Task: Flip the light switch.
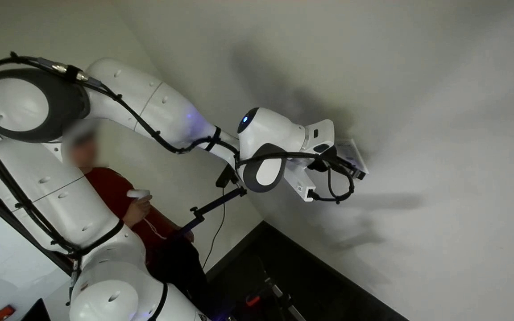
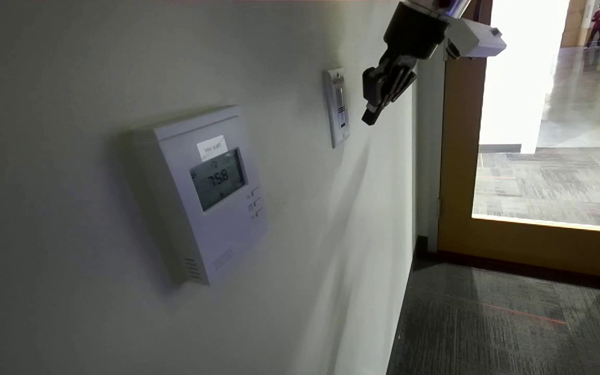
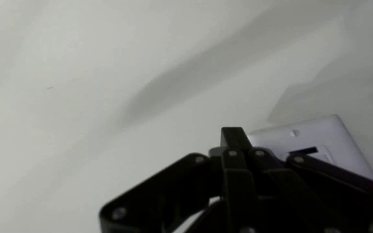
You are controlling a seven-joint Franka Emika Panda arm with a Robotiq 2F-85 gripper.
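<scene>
The light switch (image 2: 337,107) is a narrow white plate on the wall with a slot down its middle and dark marks. In the wrist view, one end of the light switch (image 3: 327,129) shows at the lower right with a screw and a dark bar; my fingers hide the rest. My black gripper (image 2: 370,117) is shut with nothing between its fingers. In that exterior view its tip points down and appears apart from the plate, in front of the wall. In the wrist view the gripper tip (image 3: 234,137) lies beside the plate's corner. The gripper tip (image 1: 360,174) also shows in an exterior view.
A white thermostat (image 2: 227,234) sticks out from the same wall near the switch. A wood-framed glass door (image 2: 456,156) stands beyond. A person in red (image 1: 114,191) stands behind the arm. A black camera stand (image 1: 208,209) reaches up beside the wrist. A white object (image 1: 350,151) is partly hidden behind the gripper.
</scene>
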